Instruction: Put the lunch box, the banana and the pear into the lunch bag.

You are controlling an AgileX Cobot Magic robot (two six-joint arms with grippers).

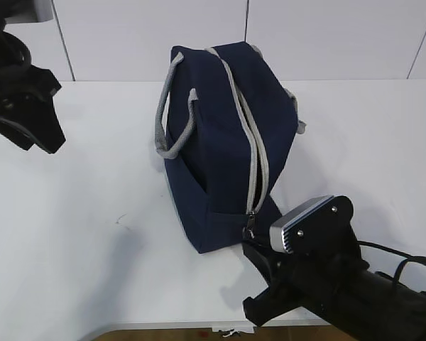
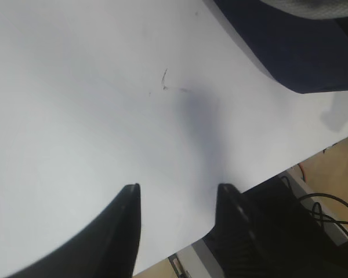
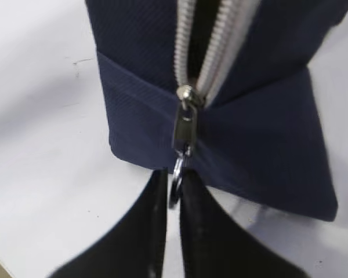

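Right tool pinched shut on ring pull at near end of lunch bag.

Navy lunch bag standing on white desk, near the middle, grey zipper parted along the top, slider down at the near end, grey handles drooping over the left side. Left tool half open and empty above bare desk, well apart from the bag.

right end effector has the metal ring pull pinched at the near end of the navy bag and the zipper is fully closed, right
Not quite. In the right wrist view the right end effector does pinch the metal ring pull at the near end of the navy fabric lunch bag, but the grey zipper is open, teeth parted above the slider.
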